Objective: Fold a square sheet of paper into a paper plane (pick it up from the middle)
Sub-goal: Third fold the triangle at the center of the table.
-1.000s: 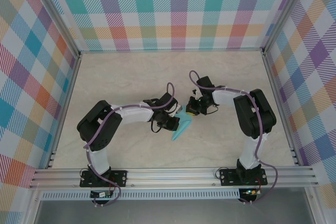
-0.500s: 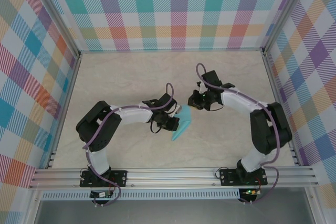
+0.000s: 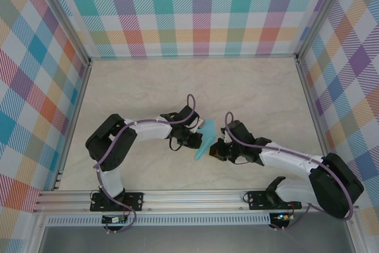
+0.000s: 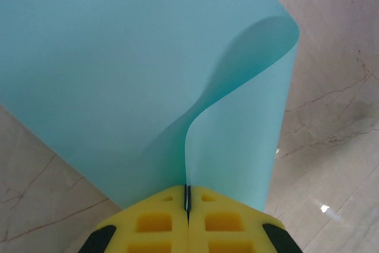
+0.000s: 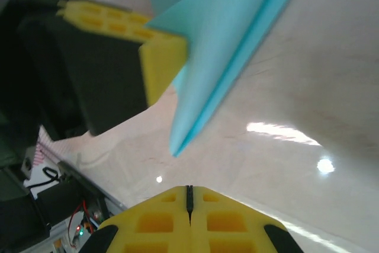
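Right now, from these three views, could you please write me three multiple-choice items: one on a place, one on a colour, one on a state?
1. Where is the teal paper over the table?
A) near the middle, between the two arms' ends
B) in the far left corner
C) against the right wall

2. What colour are the left fingers?
A) red
B) yellow
C) white

3. What is the state of the left fingers?
A) open above the paper
B) shut and empty
C) shut on the paper

Answers:
1 A: the top view shows it between both arm ends.
2 B: the left wrist view shows yellow pads.
3 C: the paper's edge is pinched in their closed seam.
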{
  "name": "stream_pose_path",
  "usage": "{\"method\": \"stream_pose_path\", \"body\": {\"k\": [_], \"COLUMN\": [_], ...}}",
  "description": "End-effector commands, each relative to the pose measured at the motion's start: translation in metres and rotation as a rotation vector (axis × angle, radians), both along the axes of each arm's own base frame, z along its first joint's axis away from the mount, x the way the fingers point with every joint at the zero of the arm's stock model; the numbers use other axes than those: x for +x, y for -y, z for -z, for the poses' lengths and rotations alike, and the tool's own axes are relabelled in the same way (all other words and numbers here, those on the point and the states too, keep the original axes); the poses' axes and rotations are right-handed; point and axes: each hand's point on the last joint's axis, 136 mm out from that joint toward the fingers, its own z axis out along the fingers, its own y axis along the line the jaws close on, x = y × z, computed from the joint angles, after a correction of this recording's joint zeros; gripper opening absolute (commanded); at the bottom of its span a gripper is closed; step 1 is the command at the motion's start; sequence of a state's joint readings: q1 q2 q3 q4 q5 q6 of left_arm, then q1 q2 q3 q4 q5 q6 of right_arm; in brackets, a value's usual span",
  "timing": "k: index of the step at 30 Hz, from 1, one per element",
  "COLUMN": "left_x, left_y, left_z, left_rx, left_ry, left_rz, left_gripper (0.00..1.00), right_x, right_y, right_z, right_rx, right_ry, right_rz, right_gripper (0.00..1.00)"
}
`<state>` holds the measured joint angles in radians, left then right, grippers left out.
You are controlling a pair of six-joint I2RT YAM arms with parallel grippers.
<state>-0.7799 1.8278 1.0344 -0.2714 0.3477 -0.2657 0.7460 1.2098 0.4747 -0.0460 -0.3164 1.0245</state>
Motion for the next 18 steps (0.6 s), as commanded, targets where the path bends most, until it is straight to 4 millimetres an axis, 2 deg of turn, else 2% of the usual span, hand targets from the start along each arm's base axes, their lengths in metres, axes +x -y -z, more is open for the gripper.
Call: {"method": "stream_pose_path", "body": {"k": [1, 4, 18], "left_x": [-0.011, -0.011, -0.015], "left_y": [-0.010, -0.010, -0.008], "left_z": [0.006, 0.007, 0.010], "left_rx": [0.028, 0.027, 0.023], "left_ry": [-0.050, -0.051, -0.070], "left_rz": [0.003, 0.005, 0.019], "left_gripper": [0.03, 0.02, 0.03], "right_x": [0.010, 0.009, 0.011], "right_y": [-0.028, -0.041, -0.061], "right_z": [-0.009, -0.004, 0.012], "right_rx": [0.079, 0.070, 0.052], "right_ry": [0.033, 0.026, -0.026], "right_rz": [0.034, 0.025, -0.010], "right_gripper": [0.00, 0.00, 0.00]}}
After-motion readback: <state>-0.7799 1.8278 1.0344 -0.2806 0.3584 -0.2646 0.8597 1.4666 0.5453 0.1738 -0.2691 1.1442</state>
